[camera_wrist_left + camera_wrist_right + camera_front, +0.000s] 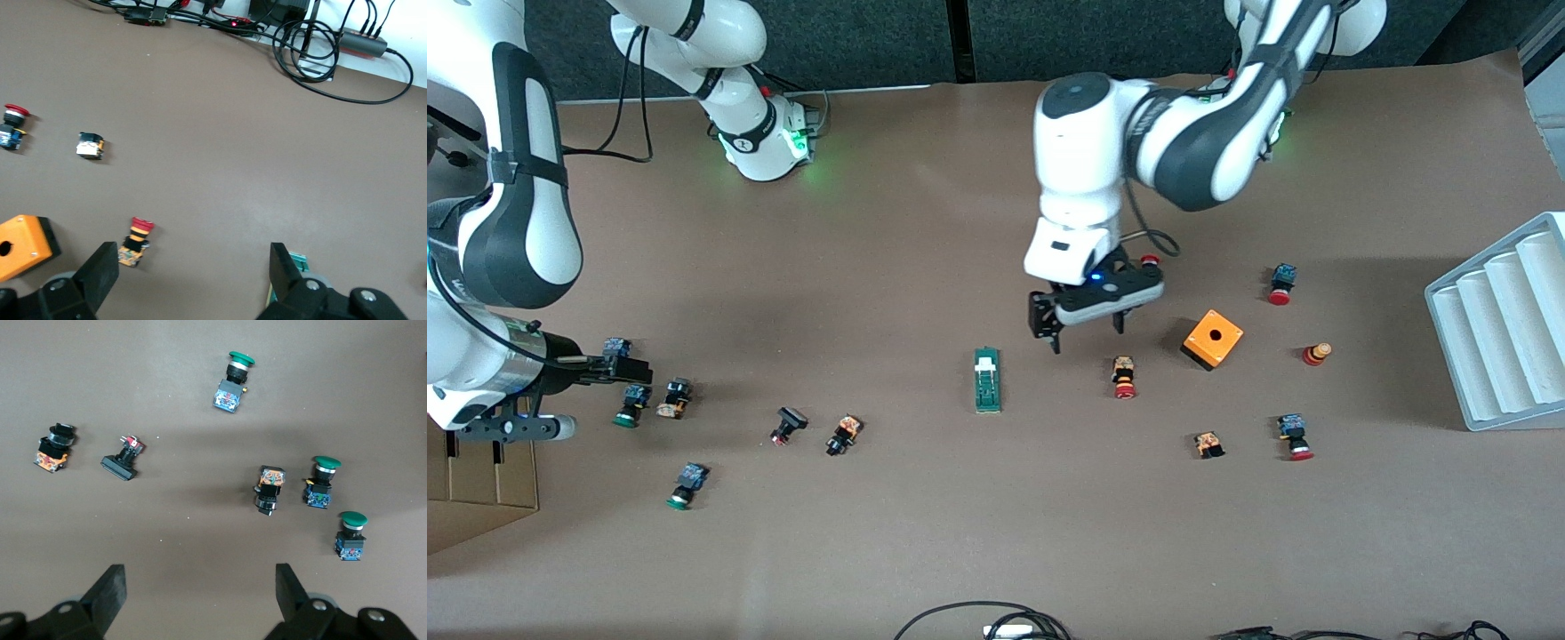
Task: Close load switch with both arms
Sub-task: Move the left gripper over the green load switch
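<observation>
Left wrist view shows the left gripper [190,283] from above its two matte black, wedge-shaped fingers [100,270], spread wide with nothing between them, only bare brown table [220,147]. Just at one fingertip peeks a green corner of the load switch [298,261]; near the other finger lies a small red-capped push-button [136,241], and next to that the rounded edge of the orange cube [23,245]. The front view gives what this one cuts off: the load switch [987,380] is a narrow, dark-green rectangular block with a white tab at the end toward the robots' bases, lying flat near the table's middle, and the left gripper [1087,335] hangs over the table just beside it, toward the left arm's end. The orange cube [1212,339] shows a round hole in its top there.

The right wrist view shows the right gripper [200,590], its black fingers [110,590] equally wide apart and empty, over a scatter of glossy green-capped buttons [327,480]. In the front view the right gripper [609,366] waits at the right arm's end of the table, well apart from the load switch
</observation>
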Action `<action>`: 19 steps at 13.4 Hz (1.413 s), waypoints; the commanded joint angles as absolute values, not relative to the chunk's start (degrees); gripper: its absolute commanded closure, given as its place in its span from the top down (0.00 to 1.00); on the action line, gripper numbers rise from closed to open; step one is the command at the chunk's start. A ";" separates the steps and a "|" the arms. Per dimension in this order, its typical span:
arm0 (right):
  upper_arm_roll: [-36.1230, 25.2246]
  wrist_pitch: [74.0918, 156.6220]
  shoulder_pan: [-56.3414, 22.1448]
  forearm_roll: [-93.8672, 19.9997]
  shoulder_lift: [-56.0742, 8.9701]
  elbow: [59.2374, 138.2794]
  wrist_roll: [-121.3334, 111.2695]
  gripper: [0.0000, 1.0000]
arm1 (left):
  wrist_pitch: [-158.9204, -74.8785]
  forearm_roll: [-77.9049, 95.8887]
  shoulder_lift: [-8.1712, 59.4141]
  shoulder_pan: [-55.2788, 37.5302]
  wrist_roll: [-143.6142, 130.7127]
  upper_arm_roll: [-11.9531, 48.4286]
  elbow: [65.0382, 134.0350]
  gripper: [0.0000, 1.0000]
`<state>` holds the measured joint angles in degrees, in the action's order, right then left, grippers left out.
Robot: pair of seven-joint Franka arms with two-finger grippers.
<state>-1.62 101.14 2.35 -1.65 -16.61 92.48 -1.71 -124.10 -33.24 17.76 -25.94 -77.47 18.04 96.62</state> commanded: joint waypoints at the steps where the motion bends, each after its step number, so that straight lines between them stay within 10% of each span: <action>1: -1.49 100.90 2.72 -2.29 -17.05 91.32 -2.11 1.00 | -125.94 -41.02 21.44 -26.02 -86.37 20.47 95.36 1.00; 19: -1.49 101.25 2.81 -2.72 -17.31 91.23 -1.76 1.00 | -116.64 -90.94 48.33 -37.09 -124.23 29.00 89.74 1.00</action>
